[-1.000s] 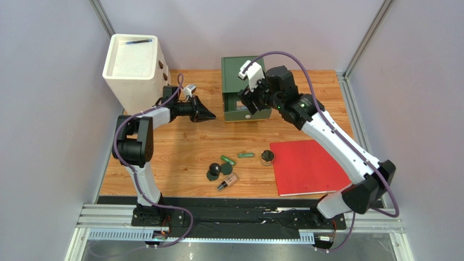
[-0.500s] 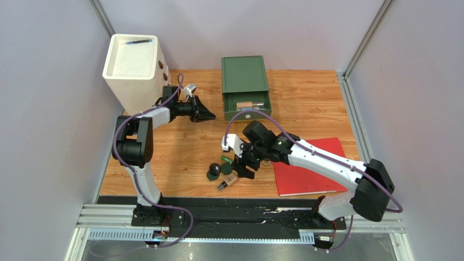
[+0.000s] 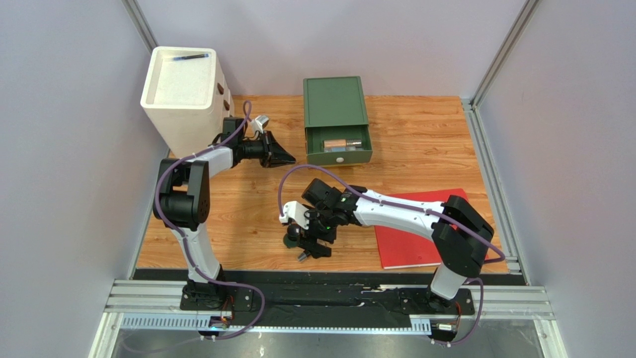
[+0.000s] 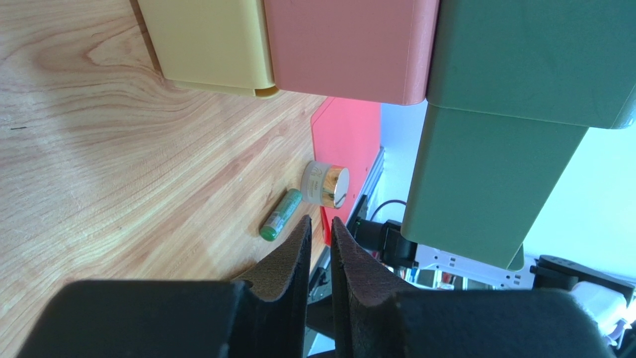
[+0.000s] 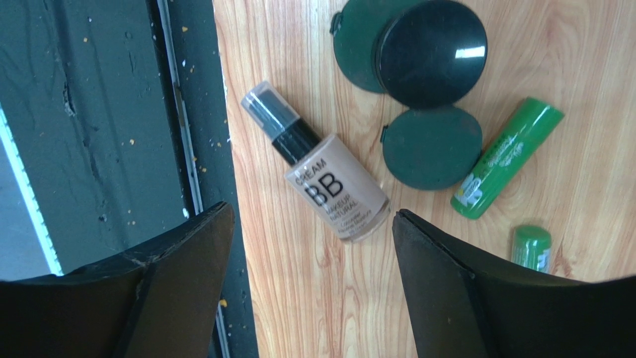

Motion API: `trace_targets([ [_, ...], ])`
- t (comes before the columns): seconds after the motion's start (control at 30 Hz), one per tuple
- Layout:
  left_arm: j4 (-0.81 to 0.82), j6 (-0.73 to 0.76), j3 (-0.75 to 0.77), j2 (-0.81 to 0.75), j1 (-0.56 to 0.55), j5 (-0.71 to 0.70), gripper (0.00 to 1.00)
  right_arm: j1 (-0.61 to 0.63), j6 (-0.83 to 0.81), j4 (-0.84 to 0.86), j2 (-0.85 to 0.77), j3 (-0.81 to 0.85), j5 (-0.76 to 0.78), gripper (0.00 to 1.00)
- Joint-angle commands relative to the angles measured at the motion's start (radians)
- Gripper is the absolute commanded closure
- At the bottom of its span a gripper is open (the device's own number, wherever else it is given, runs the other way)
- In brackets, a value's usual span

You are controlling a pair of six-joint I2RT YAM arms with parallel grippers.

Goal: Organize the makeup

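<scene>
**Black right gripper (image 5: 310, 216) spread wide above the BB cream bottle (image 5: 332, 190)**

The right gripper's jaws stand far apart and grip nothing. Seen from the wrist, the tan bottle lies flat on the wooden table (image 3: 418, 142), in the gap between the two fingers. Its clear cap points toward the dark strip at the table's near edge. Whether the fingers touch the wood cannot be told.

Just beside the bottle lies a dark green compact (image 5: 431, 147). Next to that, a black ball-shaped piece (image 5: 431, 52) sits partly over a second compact (image 5: 351, 37). A slim green tube (image 5: 507, 158) lies against the first compact's far side, with the end of another tube (image 5: 531, 247) near it. Farther out, a round jar (image 4: 326, 185) with a gold lid stands at the edge of the red book (image 3: 410, 250).

The left gripper (image 4: 319, 224) hangs near the white box (image 3: 183, 89). Its fingers are almost together, with a thin slit between them, and hold nothing. At the back, the green drawer box (image 3: 334, 108) stands with its drawer pulled out.
</scene>
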Motion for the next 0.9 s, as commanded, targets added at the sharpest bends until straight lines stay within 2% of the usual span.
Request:
trace_targets([
  [0.0, 0.01, 0.029, 0.007, -0.051, -0.004, 0.014, 0.8, 0.024, -0.013, 0.076, 0.027, 0.03, 0.06, 0.19],
  [0.33, 0.008, 0.03, 0.007, -0.048, -0.002, 0.016, 0.79, 0.036, -0.001, 0.126, 0.103, -0.007, 0.074, 0.22],
  [0.43, 0.01, 0.032, 0.008, -0.051, -0.002, 0.016, 0.79, 0.039, 0.016, 0.128, 0.129, -0.01, 0.102, 0.26],
  [0.7, -0.016, 0.038, 0.005, -0.051, -0.001, 0.016, 0.79, 0.039, 0.064, 0.125, 0.164, -0.032, 0.142, 0.6],
  [0.87, -0.016, 0.038, 0.005, -0.053, -0.001, 0.013, 0.79, 0.039, 0.079, 0.111, 0.164, -0.035, 0.145, 0.86],
])
